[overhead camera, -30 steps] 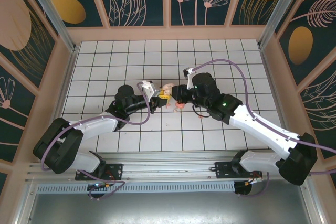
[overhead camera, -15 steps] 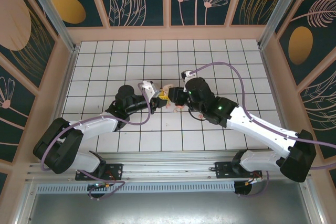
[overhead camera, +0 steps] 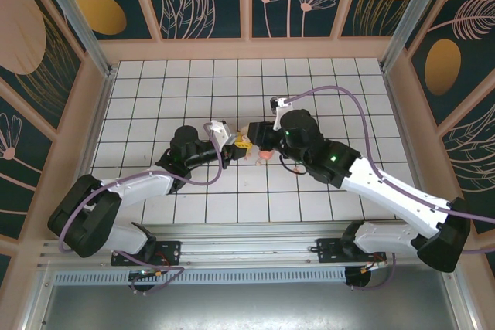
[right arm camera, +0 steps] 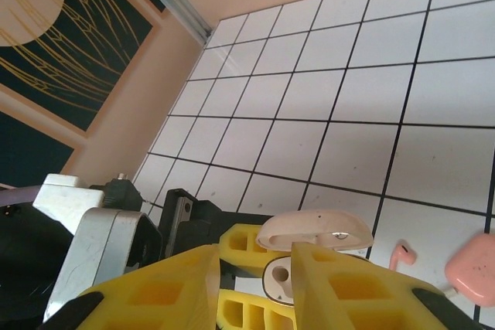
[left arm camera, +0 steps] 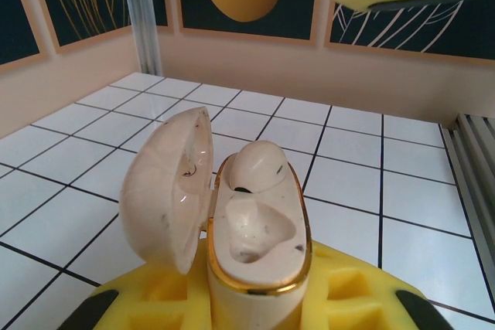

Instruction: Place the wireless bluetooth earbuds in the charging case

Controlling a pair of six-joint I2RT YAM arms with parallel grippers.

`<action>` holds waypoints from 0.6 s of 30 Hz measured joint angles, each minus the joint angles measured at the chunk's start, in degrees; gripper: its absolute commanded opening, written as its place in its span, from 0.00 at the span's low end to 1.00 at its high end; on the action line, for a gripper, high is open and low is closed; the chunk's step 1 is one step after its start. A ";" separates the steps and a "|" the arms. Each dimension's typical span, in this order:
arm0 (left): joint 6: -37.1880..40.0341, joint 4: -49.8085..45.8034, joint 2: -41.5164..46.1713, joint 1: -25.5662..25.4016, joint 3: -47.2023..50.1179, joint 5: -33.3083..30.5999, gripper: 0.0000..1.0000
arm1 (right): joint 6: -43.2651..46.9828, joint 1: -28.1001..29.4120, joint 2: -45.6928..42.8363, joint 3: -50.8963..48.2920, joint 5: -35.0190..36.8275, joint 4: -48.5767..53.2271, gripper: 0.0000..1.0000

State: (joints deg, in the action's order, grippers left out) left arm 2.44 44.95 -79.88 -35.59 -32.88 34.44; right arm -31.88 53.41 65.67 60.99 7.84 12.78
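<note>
My left gripper (left arm camera: 255, 303) is shut on the charging case (left arm camera: 259, 226), a cream body with a gold rim held upright between yellow fingers. Its lid (left arm camera: 166, 183) hangs open to the left. One earbud (left arm camera: 259, 166) sits in the far socket, while the near socket is hollow. My right gripper (right arm camera: 255, 284) hovers just above the case (right arm camera: 309, 241), open a little, with nothing between its fingers. A second pale pink earbud (right arm camera: 402, 253) lies on the tiles to the right. In the top view both grippers (overhead camera: 237, 143) (overhead camera: 254, 135) meet at mid-table.
A salmon-pink rounded piece (right arm camera: 472, 268) lies on the tiles beside the loose earbud; in the top view this piece (overhead camera: 264, 156) is just in front of the grippers. Wooden walls ring the white grid table (overhead camera: 193, 83). Purple cables loop over both arms.
The right arm swung slightly left toward the case, then eased back, and its jaws parted a little. The left arm and case stayed put.
</note>
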 measured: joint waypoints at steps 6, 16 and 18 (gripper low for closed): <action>0.17 -0.04 0.37 0.00 0.00 0.00 0.17 | 0.50 -1.36 0.04 0.37 -1.77 1.70 0.30; -3.08 0.31 -0.92 0.00 0.50 -5.16 0.15 | 1.51 -9.22 0.28 0.37 -7.96 7.52 0.32; -4.44 1.09 -2.01 0.00 0.98 -6.14 0.15 | 1.53 -10.23 0.57 0.37 -8.33 9.75 0.32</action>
State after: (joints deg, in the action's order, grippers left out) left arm -2.00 46.04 -81.89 -35.59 -31.90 28.29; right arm -30.35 43.18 66.24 61.36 -0.49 22.52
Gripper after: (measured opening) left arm 0.192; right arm 0.323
